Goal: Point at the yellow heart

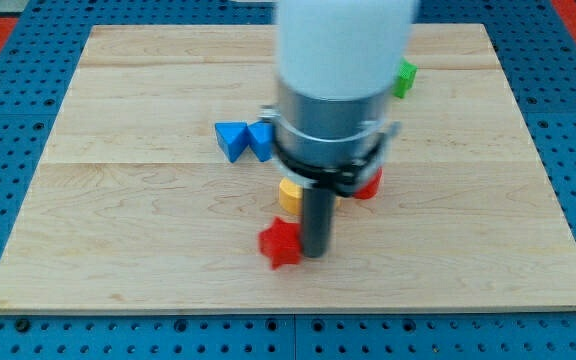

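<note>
A yellow block (289, 194), mostly hidden behind the rod and arm, lies near the board's middle; its shape cannot be made out. My tip (314, 253) rests on the board just below the yellow block and right beside a red block (280, 243) on the tip's left. Another red block (370, 184) peeks out to the right of the arm. Two blue blocks lie left of the arm: a blue triangle (231, 138) and a blue block (261, 139) partly hidden. A green block (404, 78) shows at the arm's upper right.
The wooden board (118, 230) lies on a blue perforated table (8, 330). The arm's white and grey body (336, 90) hides the board's upper middle.
</note>
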Motion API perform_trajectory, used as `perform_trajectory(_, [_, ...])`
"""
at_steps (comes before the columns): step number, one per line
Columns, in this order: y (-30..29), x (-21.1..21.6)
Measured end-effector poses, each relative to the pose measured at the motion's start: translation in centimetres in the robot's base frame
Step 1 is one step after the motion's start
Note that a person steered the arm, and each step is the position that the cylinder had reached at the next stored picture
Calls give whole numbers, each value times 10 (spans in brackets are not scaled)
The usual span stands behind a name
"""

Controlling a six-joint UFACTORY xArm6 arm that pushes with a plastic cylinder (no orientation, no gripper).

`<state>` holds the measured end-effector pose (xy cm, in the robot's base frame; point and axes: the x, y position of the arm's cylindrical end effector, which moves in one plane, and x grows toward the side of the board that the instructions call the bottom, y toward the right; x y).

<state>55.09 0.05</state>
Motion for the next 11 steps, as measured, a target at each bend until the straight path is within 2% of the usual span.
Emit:
perform_trajectory(2, [-153, -17])
perform_trajectory(3, [-160, -17])
perform_trajectory(6, [7, -23])
perform_trajectory(11, [10, -29])
